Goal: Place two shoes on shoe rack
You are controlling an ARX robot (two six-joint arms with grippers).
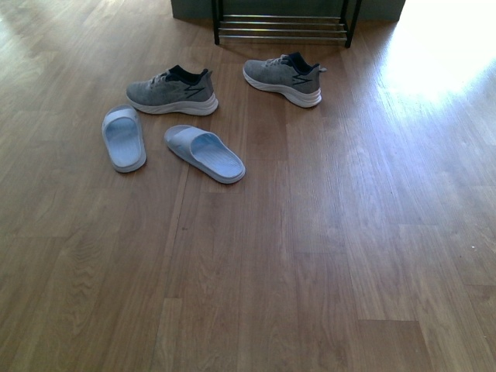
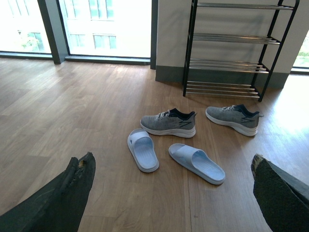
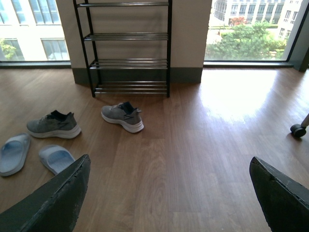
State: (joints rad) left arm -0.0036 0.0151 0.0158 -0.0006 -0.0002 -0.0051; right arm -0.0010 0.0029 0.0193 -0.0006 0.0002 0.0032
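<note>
Both placements are judged outstanding, and nothing is yet done. The left shoe (image 1: 172, 93) is seen on the floor (image 1: 310, 271) beside the slippers (image 1: 205, 153), and the right shoe (image 1: 283, 77) is set just before the rack (image 1: 281, 27), on which no shoe is seen. The left gripper (image 2: 171, 159) and right gripper (image 3: 169, 161) are held spread wide and empty, well back from both shoes, so each must be picked up and placed.

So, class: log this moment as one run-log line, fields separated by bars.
stage: not started | sneaker beside slides: floor | other sneaker: floor | shoe rack: no shoes | left gripper: open | right gripper: open
</note>
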